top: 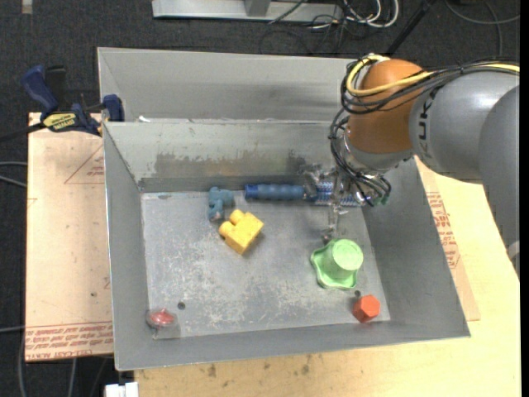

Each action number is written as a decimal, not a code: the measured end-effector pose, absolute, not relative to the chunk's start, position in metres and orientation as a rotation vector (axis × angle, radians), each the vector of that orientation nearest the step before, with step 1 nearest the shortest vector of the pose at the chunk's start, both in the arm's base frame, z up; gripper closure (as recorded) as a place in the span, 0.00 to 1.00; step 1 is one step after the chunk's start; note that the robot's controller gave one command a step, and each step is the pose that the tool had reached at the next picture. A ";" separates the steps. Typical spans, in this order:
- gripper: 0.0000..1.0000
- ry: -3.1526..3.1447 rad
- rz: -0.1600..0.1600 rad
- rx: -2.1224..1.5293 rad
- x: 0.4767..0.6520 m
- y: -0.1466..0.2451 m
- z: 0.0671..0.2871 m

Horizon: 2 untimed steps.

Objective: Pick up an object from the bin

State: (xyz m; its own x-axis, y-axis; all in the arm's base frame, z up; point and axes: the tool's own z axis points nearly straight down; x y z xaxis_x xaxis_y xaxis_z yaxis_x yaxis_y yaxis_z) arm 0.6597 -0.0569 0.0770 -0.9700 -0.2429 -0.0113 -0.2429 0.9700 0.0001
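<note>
Jaws: low at the bin's (124,222) right side, just above the green cup (337,263); I cannot tell whether they are apart or together.
Green cup: on the floor, front right, orange block (366,308) just beside it.
Why here: I judge the cup stands clear of all but the orange block, so it is easy to reach.
Blue pen (274,192): along the back wall's foot.
Yellow block (240,231): well apart, left.
Writing: "UK" on my arm (463,126); nothing else readable.
</note>
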 end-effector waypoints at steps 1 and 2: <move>1.00 3.109 0.006 -0.386 0.659 -0.056 0.077; 1.00 3.109 -0.001 -0.354 0.639 -0.026 0.252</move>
